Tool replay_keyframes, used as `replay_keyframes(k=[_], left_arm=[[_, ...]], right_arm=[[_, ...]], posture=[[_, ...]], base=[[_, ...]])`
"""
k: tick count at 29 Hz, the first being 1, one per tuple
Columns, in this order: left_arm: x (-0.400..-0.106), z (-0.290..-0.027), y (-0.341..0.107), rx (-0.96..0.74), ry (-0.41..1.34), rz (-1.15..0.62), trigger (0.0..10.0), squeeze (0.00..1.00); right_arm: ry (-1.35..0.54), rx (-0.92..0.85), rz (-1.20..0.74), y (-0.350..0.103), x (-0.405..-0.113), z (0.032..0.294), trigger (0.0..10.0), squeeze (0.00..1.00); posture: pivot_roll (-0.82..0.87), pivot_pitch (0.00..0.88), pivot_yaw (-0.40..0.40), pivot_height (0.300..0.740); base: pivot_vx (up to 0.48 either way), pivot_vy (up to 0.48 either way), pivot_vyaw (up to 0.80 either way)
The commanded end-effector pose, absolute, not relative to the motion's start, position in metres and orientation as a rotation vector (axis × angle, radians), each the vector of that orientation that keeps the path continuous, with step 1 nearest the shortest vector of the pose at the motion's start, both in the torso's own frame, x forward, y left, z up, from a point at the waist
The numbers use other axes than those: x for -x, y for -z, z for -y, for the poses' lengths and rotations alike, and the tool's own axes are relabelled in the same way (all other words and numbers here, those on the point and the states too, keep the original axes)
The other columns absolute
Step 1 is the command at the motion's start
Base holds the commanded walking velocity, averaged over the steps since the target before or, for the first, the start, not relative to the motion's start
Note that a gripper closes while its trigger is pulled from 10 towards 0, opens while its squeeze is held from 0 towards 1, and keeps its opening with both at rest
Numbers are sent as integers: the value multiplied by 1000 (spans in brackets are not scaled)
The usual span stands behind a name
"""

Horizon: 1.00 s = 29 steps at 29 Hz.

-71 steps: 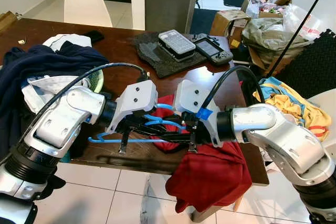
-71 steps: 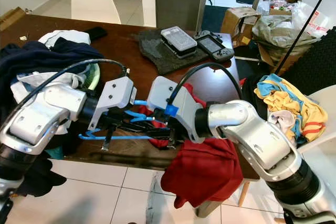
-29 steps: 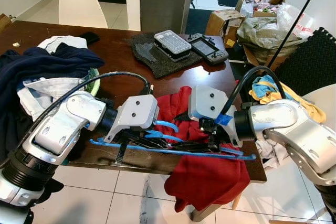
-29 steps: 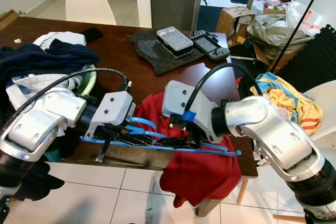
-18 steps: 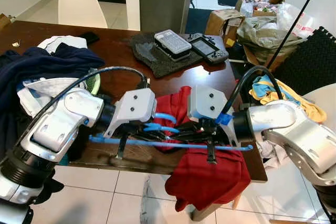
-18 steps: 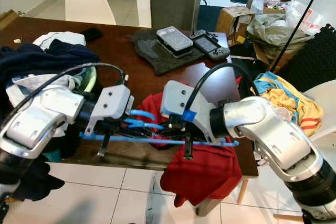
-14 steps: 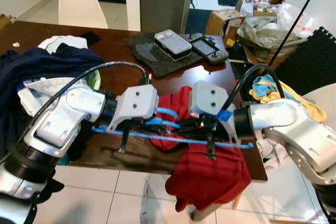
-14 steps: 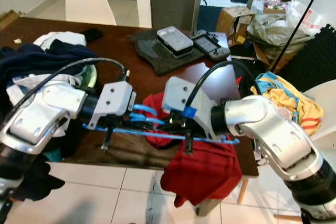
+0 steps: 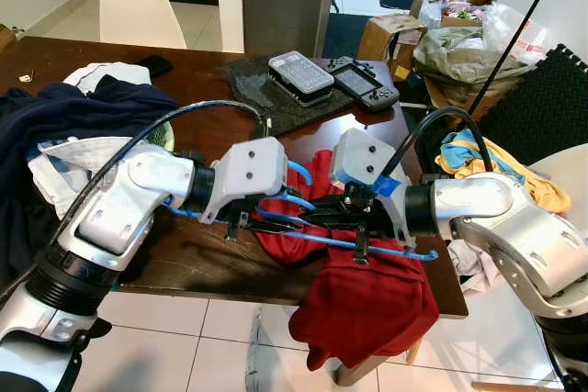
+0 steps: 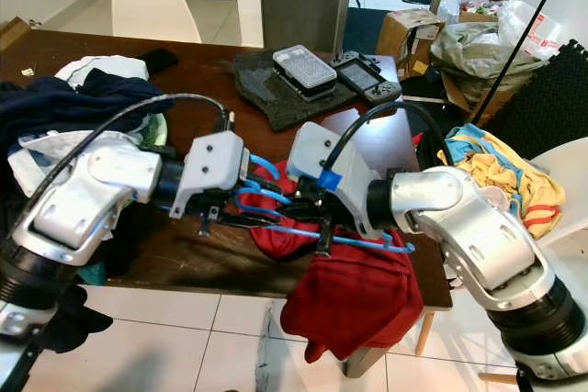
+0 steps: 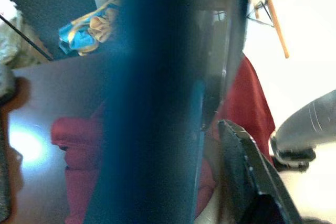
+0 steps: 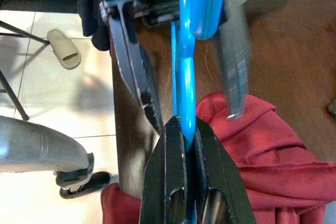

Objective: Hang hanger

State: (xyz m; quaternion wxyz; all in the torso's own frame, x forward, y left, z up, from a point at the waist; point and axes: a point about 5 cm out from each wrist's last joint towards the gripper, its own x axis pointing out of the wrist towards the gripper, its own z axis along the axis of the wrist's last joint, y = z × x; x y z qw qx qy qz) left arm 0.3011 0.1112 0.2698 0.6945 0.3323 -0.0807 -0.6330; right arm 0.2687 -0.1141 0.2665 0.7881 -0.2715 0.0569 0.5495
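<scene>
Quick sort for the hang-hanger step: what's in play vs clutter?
In play:
- blue hanger, held over the table edge
- right gripper, fingers shut on the hanger
- left gripper at its other end
- red garment draped beneath

Clutter:
- dark blue clothes pile
- handheld console
- keypad device
- white chair
- cardboard boxes

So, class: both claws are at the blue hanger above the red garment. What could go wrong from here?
1. The right claw pinches just the thin bar of the blue plastic hanger; it may twist or slip out.
2. The red fabric garment droops over the edge of the dark wooden table and could slide to the floor.
3. The left claw sits very close, so the two could collide.
</scene>
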Motion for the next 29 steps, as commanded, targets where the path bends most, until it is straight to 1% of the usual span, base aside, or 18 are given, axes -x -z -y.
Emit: replay_keyframes(k=[1,2,5,9,11,14,16,17,18,19,20,21,24,25,26,27,28,29], left_arm=[[-305,-117,-286,-701,1388,227,10000,1000],[-305,-117,-286,-701,1388,227,10000,1000],[-310,-132,-311,-668,1312,305,10000,1000],[-320,-168,-362,-638,1078,463,10000,1000],[-320,-168,-362,-638,1078,463,10000,1000],[-323,-191,-393,-539,886,584,10000,1000],[-323,-194,-396,-508,862,602,10000,1000],[-323,-194,-394,-471,847,609,10000,1000],[-323,-194,-394,-471,847,609,10000,1000],[-325,-194,-390,-435,808,604,10000,1000],[-325,-194,-390,-435,808,604,10000,1000],[-332,-196,-382,-403,703,576,10000,322],[-332,-196,-382,-403,703,576,10000,322],[-341,-200,-370,-411,557,530,10000,0],[-341,-200,-370,-411,557,530,10000,0],[-347,-209,-353,-462,348,457,10000,0],[-347,-209,-353,-462,348,457,10000,0],[-349,-216,-340,-443,204,419,10000,0]], right_arm=[[-1167,588,-103,-271,-269,117,0,0],[-1167,588,-103,-271,-269,117,0,0],[-1137,588,-114,-269,-272,121,0,0],[-1032,579,-125,-270,-282,136,0,0],[-1032,579,-125,-270,-282,136,0,0],[-826,499,-49,-291,-300,166,0,0],[-794,476,-30,-295,-302,173,0,0],[-753,472,-21,-300,-303,184,0,0],[-753,472,-21,-300,-303,184,0,0],[-713,463,-8,-304,-303,194,0,0],[-713,463,-8,-304,-303,194,0,0],[-662,432,32,-310,-305,200,0,0],[-662,432,32,-310,-305,200,0,0],[-596,374,89,-316,-309,206,0,0],[-596,374,89,-316,-309,206,0,0],[-529,240,179,-319,-315,204,0,0],[-529,240,179,-319,-315,204,0,0],[-485,112,233,-316,-320,199,9294,0]], posture=[[41,153,-3,740],[41,153,-3,740],[43,154,-4,740],[50,154,-6,740],[50,154,-6,740],[59,153,-10,740],[59,153,-10,740],[59,153,-10,740],[59,153,-10,740],[62,154,-13,740],[62,154,-13,740],[62,154,-13,740],[62,154,-13,740],[62,155,-13,740],[62,155,-13,740],[76,160,-19,740],[76,160,-19,740],[76,160,-19,740]], base=[[0,0,0],[0,0,0],[0,0,0],[0,0,0],[0,0,0],[0,0,0],[0,0,0],[0,0,0],[0,0,0],[0,0,0],[0,0,0],[0,0,0],[0,0,0],[0,0,0],[0,0,0],[0,0,0],[0,0,0],[0,0,0]])
